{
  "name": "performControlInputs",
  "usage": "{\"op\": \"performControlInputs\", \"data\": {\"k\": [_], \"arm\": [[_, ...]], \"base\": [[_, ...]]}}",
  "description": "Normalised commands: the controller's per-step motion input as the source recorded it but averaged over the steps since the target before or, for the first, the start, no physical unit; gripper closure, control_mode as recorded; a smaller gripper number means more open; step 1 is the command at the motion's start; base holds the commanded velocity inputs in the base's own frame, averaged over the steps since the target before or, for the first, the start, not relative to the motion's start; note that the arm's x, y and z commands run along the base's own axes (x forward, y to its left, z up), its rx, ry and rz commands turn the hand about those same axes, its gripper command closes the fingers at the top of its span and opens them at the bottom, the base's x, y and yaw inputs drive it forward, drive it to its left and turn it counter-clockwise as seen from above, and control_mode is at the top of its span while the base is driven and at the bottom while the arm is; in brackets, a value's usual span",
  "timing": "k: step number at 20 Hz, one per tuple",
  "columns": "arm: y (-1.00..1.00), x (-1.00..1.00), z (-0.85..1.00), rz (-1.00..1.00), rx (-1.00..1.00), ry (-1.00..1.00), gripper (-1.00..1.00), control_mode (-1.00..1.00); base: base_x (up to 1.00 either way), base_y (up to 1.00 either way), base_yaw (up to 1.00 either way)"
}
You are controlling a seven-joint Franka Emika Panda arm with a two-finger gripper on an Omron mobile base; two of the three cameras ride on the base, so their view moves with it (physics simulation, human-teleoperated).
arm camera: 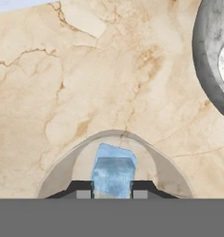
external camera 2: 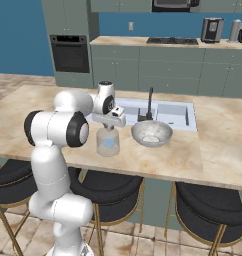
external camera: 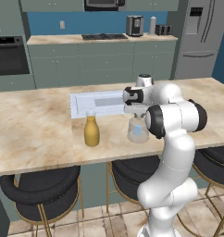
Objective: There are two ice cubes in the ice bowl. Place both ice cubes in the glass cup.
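The two-finger gripper hung directly over the clear, greyish cylindrical glass cup, its dark tips pressed in on a small pale blue translucent ice cube pinched between them. In the hand view a second patch of pale blue showed just past the held cube inside the cup's rim, which looked like the other ice cube lying at the bottom, though I could not tell this for certain. Both base views showed a blue tint low inside the cup. The wide, shallow grey-silver ice bowl with the speckled inside sat close beside the cup on the marbled beige table and appeared to hold no cubes. A yellow bottle stood on the cup's other side, apart from it.

The main risk, as I judged it, lay in the release: the cube was tiny and slick, so it might cling to one finger and drop off-centre, or strike the rim and skid onto the table. Lowering too far could also knock the light cup over.
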Motion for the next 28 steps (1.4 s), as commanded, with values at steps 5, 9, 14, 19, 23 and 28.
{"op": "performControlInputs", "data": {"k": [5, 9, 14, 19, 23, 28], "arm": [[0.00, 0.00, -0.07, 0.00, 0.00, 0.00, 1.00, -1.00], [0.00, 0.00, -0.07, 0.00, 0.00, 0.00, 1.00, -1.00], [0.00, 0.00, -0.01, 0.00, 0.00, 0.00, -1.00, -1.00], [0.00, 0.00, 0.00, 0.00, 0.00, 0.00, -1.00, -1.00], [0.00, 0.00, 0.01, 0.00, 0.00, 0.00, -1.00, -1.00], [0.03, -0.46, 0.16, 0.00, 0.00, 0.00, -1.00, -1.00]], "base": [[0.00, 0.00, 0.00], [0.00, 0.00, 0.00], [0.00, 0.00, 0.00], [0.00, 0.00, 0.00], [0.00, 0.00, 0.00], [0.00, 0.00, 0.00]]}}
